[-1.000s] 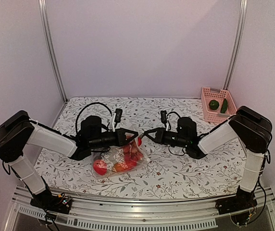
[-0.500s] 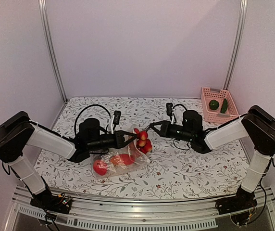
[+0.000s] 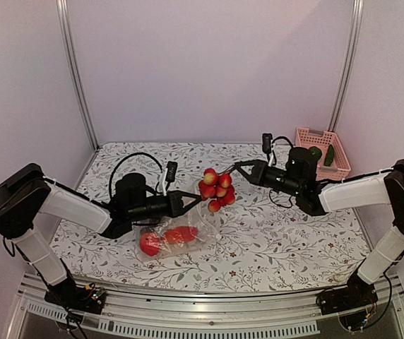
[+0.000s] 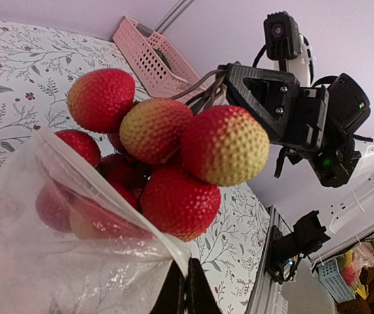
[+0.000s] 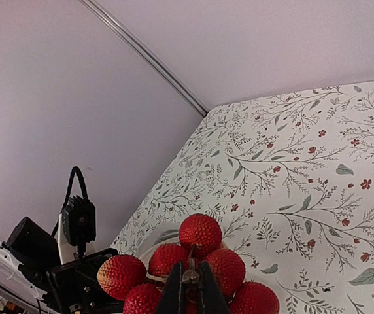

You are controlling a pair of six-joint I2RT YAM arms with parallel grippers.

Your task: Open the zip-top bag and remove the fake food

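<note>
Your right end effector (image 3: 236, 167) pinches the stem of the red fruit cluster (image 3: 216, 189). Lift it clear slowly toward the pink basket (image 3: 300, 145), while your left end effector (image 3: 198, 200), clamped on the zip-top bag (image 3: 181, 224) rim, anchors it.

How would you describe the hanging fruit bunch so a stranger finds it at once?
Start at the middle of the flowered table, beside the clear zip-top bag. Hanging there from the right tool is a cluster of bumpy red-and-yellow fruits, the only food held in the air.
</note>
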